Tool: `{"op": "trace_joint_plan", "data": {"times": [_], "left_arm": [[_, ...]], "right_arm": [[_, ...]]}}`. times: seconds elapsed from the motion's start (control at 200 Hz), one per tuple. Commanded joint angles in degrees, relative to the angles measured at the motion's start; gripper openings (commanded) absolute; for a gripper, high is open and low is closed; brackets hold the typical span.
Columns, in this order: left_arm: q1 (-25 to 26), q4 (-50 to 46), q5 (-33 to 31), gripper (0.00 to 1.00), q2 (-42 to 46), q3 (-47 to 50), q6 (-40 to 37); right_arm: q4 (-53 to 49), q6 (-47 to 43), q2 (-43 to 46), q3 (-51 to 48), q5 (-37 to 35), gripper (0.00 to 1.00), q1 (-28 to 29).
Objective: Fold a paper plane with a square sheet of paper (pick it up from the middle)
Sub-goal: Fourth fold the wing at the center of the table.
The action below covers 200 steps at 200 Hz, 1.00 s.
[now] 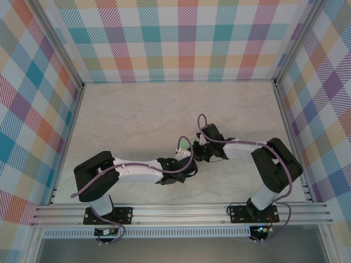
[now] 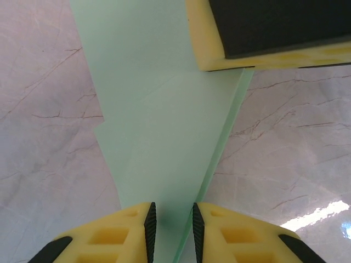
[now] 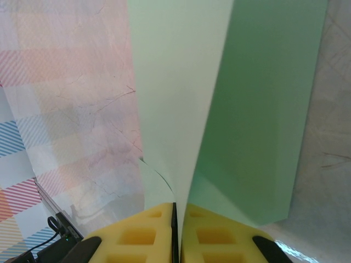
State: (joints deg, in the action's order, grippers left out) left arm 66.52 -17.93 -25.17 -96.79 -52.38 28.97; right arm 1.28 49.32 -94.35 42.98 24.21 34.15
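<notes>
The paper plane (image 2: 164, 120) is a pale mint-green folded sheet lying on the marble table (image 2: 44, 164), narrowing toward my left gripper (image 2: 173, 211). The left jaws stand a little apart, astride the paper's narrow end, with its right-hand edge running up between the pads. The fingers of the right gripper (image 2: 263, 27) are nearly closed around the paper's far end. In the right wrist view the paper plane (image 3: 175, 82) rises as two flaps from my right gripper (image 3: 176, 207), which is nearly shut on its fold. From above, both grippers meet at the table's middle, left gripper (image 1: 189, 164) and right gripper (image 1: 198, 152), covering the paper.
Checked walls (image 1: 181, 38) and metal frame posts enclose the table on three sides. The marble surface (image 1: 137, 115) stretches bare beyond the arms. Purple cables (image 1: 192, 150) loop over both wrists.
</notes>
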Motion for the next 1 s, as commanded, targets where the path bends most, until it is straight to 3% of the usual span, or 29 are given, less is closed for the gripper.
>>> {"op": "trace_joint_plan", "data": {"times": [0.0,0.26,0.57,0.865,0.995], "left_arm": [[0.71,-1.22,-2.36,0.27,0.62,0.07,0.85],[0.71,-1.42,-2.81,0.28,0.73,0.60,1.36],[0.71,-1.03,-2.72,0.10,1.56,1.69,2.32],[-0.03,1.50,-0.80,0.06,4.30,4.17,2.20],[-0.50,3.99,-0.06,0.07,5.20,4.71,1.57]], "right_arm": [[-0.87,0.36,-0.55,1.74,0.06,0.10,0.21],[-1.06,0.28,-0.58,1.84,0.11,0.10,0.24],[-1.02,0.37,-0.40,1.99,0.09,0.11,0.23],[-0.80,0.05,-0.12,2.37,1.53,0.18,0.24],[-0.67,0.34,0.08,2.61,1.56,0.12,0.22]]}}
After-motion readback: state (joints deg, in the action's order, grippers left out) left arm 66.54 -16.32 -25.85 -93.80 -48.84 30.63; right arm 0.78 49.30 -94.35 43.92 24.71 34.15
